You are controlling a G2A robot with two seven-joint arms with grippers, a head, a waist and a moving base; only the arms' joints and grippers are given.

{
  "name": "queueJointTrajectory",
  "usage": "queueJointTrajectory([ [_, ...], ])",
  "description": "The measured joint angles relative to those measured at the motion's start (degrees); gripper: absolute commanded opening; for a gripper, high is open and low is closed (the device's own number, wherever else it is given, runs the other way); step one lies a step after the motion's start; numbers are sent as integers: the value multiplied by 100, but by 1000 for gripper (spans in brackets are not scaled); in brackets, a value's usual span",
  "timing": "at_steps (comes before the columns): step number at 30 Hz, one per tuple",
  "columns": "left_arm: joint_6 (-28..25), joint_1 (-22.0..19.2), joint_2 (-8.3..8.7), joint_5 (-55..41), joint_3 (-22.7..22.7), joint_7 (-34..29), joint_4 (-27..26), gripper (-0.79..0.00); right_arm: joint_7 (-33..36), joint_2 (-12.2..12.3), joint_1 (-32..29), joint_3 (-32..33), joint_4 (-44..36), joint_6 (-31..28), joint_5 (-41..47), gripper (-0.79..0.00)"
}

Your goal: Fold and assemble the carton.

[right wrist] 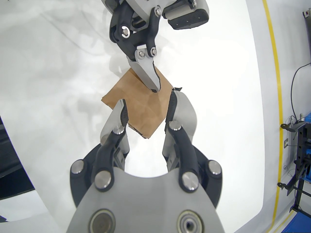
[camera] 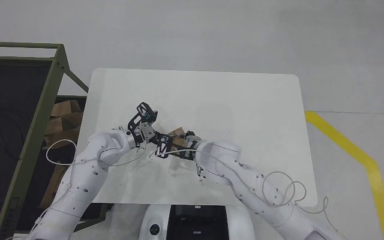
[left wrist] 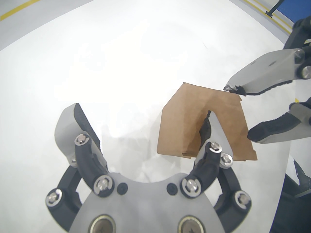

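Brown cardboard carton point(left wrist: 184, 120), partly folded, held up above the white tabletop point(left wrist: 116, 56) by the right hand. Seen near the front-centre of the tabletop in the top view, directly between the two hands. Bent along its creases into angled panels; not formed into a closed box.

At the left hand point(left wrist: 143, 112): fingers spread wide apart, clamped on nothing. One fingertip point(left wrist: 216, 132) pressed against the carton at the crease between two panels. Other finger point(left wrist: 69, 127) held well off to the side, clear of the cardboard, over bare tabletop.

At the right hand point(right wrist: 147, 98): fingers part open, gripping the carton between them. Straddles the carton from the side opposite the left hand. One finger point(right wrist: 115, 121) over one edge of the cardboard, the other point(right wrist: 182, 112) at the neighbouring corner. In the left wrist view, one fingertip touching a far corner of the carton, the other at its side edge.

Both hands close together across the carton, pointing toward each other, not touching one another. Left fingertip on the cardboard lies near the right hand's fingers, with a strip of carton between them.

Beside the tabletop, on the robot's left: green metal frame point(camera: 60, 57) holding further cardboard pieces point(camera: 63, 117). On the floor past the right edge of the tabletop: yellow floor line point(camera: 342, 141), running at an angle.
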Motion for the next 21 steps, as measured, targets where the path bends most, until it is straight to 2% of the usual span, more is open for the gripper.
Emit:
queueJointTrajectory([
  [11, 5, 40, 4, 12, -2, 16, -21, 0, -84, -41, -47, -35, 230, 173, -77, -471],
  [20, 13, 110, 21, 22, -75, 10, -99, 0, -334, -2, -255, 178, -76, 413, -264, -453],
  [21, 15, 120, 23, 21, -85, 16, -120, 0, -356, 7, -289, 222, -118, 440, -270, -428],
])
